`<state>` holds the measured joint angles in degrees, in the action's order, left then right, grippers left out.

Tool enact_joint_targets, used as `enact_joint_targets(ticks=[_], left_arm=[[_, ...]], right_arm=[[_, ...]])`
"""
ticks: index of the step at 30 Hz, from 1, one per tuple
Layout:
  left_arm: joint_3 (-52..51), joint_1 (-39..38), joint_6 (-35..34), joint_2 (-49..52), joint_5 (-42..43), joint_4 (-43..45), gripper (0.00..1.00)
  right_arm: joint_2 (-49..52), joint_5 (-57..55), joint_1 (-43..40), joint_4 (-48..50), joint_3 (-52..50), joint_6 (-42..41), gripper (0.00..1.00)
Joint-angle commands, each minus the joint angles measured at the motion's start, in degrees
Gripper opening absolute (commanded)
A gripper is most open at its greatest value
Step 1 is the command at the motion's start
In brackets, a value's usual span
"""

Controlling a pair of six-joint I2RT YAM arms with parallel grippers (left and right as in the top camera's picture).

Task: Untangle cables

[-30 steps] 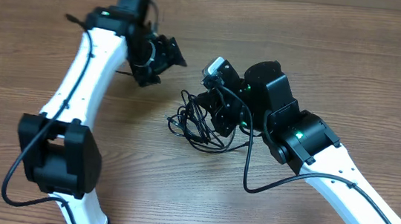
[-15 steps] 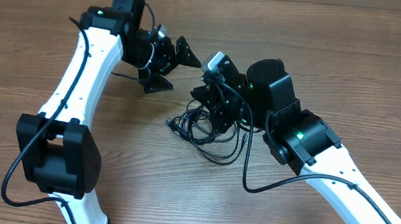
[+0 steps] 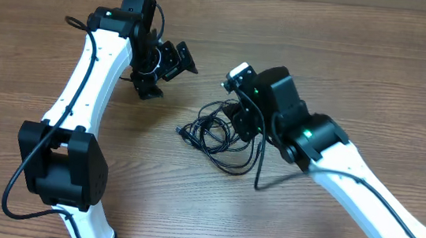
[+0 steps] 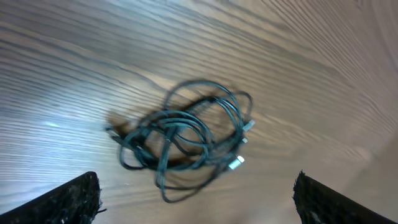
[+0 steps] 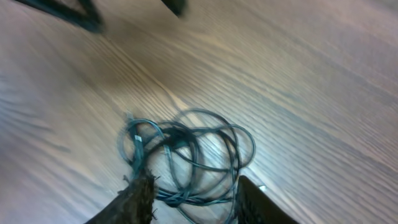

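Observation:
The cables lie as one tangled black bundle of loops on the wooden table. In the left wrist view the cables show silver plug tips on their right side. My left gripper hovers to the upper left of the bundle, apart from it. It is wide open and empty, with its fingertips at the frame's bottom corners. My right gripper hangs over the bundle's right part. Its jaws stand apart, and the cables lie on the table below its fingers.
The thicker black wire of the right arm hangs in the air above the table. The left arm's base stands at the front left. Bare wood surrounds the bundle on all sides.
The right gripper's jaws have parted from shut, and that arm has shifted a little. The left gripper reached toward the right gripper, then drew back to the upper left, fully open.

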<state>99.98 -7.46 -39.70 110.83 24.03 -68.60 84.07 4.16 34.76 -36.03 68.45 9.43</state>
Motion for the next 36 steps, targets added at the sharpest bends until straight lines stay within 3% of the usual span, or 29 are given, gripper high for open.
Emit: enact_joint_targets(ticks=[1, 10, 19, 36], left_arm=[[-0.5, 0.24, -1.64, 0.44, -6.36, -0.04, 1.0], [-0.5, 0.31, -1.6, 0.44, -8.07, 0.02, 1.0], [-0.5, 0.31, -1.62, 0.44, -8.04, 0.02, 1.0], [-0.5, 0.35, -1.6, 0.44, -8.04, 0.02, 1.0]], right_arm=[[5.33, -2.1, -1.84, 1.64, 0.2, 0.33, 0.44], [12.2, 1.18, -7.34, 7.5, 0.2, 5.95, 0.58], [17.81, 8.59, -15.32, 11.67, 0.2, 6.14, 0.61], [24.46, 8.61, -15.21, 15.65, 0.2, 9.14, 0.67]])
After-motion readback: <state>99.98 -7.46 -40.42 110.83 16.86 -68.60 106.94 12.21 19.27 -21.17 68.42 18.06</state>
